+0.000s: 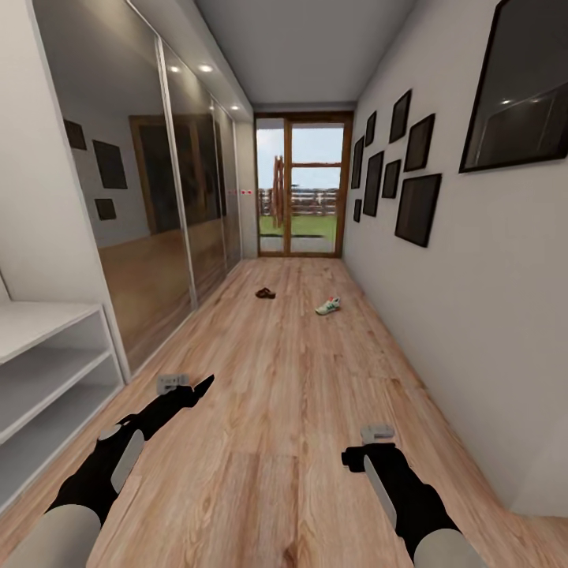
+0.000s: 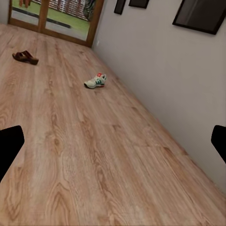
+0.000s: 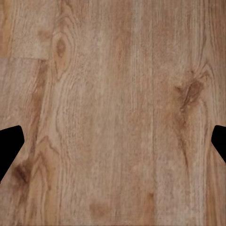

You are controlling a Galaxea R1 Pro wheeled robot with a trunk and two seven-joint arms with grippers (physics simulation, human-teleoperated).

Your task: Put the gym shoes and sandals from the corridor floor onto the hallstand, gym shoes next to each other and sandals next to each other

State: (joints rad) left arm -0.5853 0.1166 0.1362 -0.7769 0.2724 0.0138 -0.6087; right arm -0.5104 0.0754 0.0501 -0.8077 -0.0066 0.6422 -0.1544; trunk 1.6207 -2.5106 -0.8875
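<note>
Facing corridor: gym shoe (image 1: pixel 328 305) and sandal (image 1: pixel 265 293) far ahead on floor (image 1: pixel 292 410). Both grippers' fingers wide, empty. Shoe likely light, soft; grip heel collar.

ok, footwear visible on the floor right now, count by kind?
Sneakers: 1
Sandals: 1
Total: 2, both far down the floor near the glass door, apart from each other.
</note>
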